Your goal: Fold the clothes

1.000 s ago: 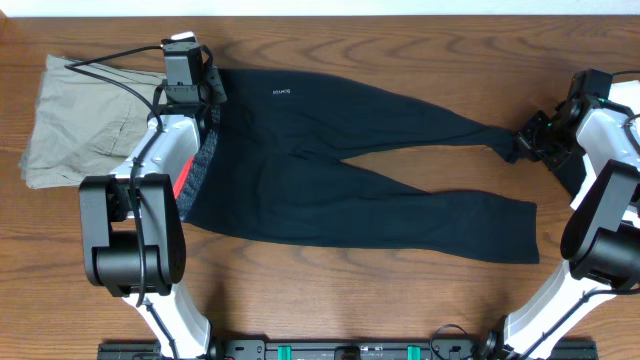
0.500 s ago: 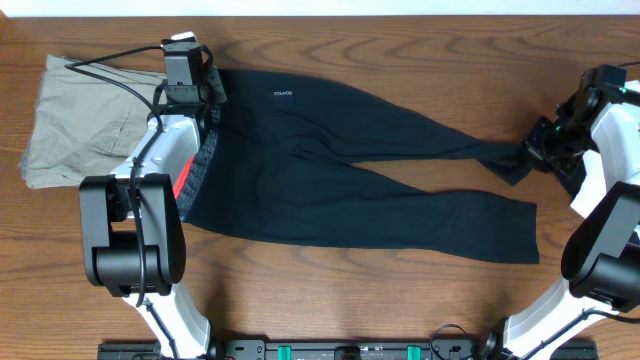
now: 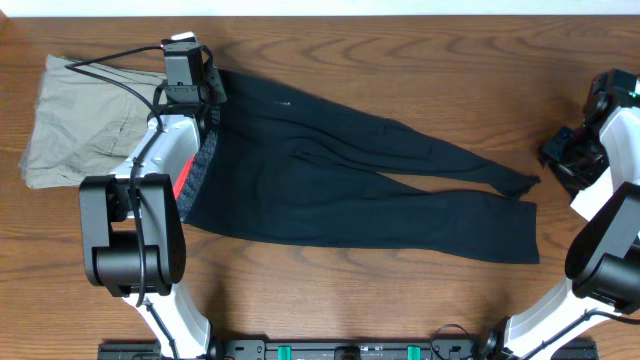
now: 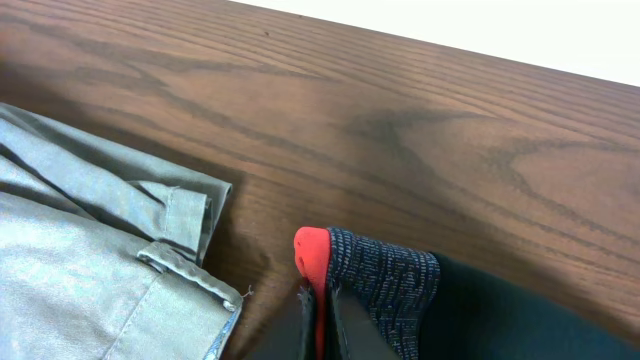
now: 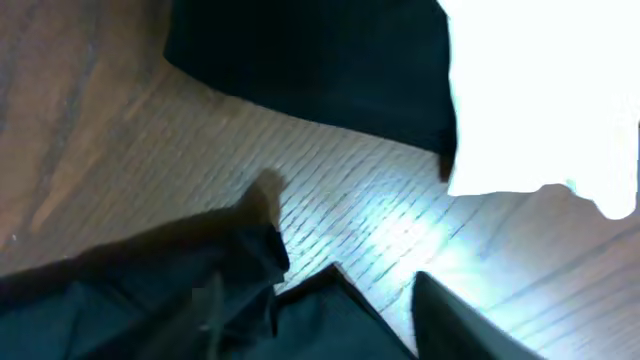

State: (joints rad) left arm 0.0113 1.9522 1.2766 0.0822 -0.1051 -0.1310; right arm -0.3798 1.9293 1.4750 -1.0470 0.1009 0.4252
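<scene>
the left arm (image 3: 165, 150) stretches from its base at the near edge toward the far side of the table, its wrist tipped downward. the left gripper (image 4: 320, 312) has its jaws pressed tight together, pinching the red edge of the waistband of the leggings (image 3: 350, 180). the right arm (image 3: 612, 135) folds back on itself at the right edge. the right gripper (image 3: 562, 155) points almost straight down at the table, its fingers (image 5: 455, 315) spread apart.

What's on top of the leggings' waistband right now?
The left arm reaches over the waistband; the left gripper pinches its red edge. The stretch under the arm is hidden from overhead.
</scene>
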